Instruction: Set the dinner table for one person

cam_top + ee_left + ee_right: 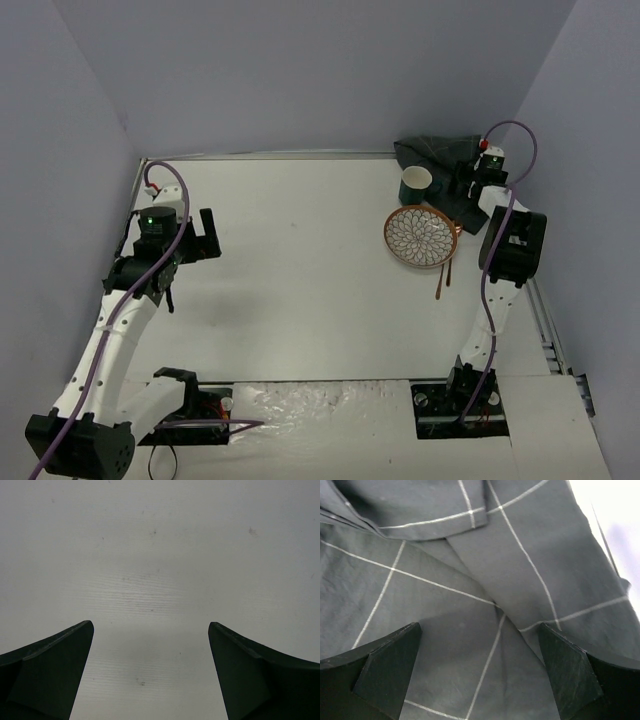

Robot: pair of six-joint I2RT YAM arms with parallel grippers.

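The right pincer (479,627) hangs spread over the crumpled cloth (420,605) in the far right corner of the table (300,280), beside cup (415,183) and plate (421,236), probably to grasp it, while the left pincer (150,623), also spread, hovers over the table's left part.

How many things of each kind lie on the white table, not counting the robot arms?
On the dinner table:
Checked grey cloth: 1
Green cup: 1
Patterned plate: 1
Copper-coloured cutlery pieces: 2, as far as the top view shows
Total: 5
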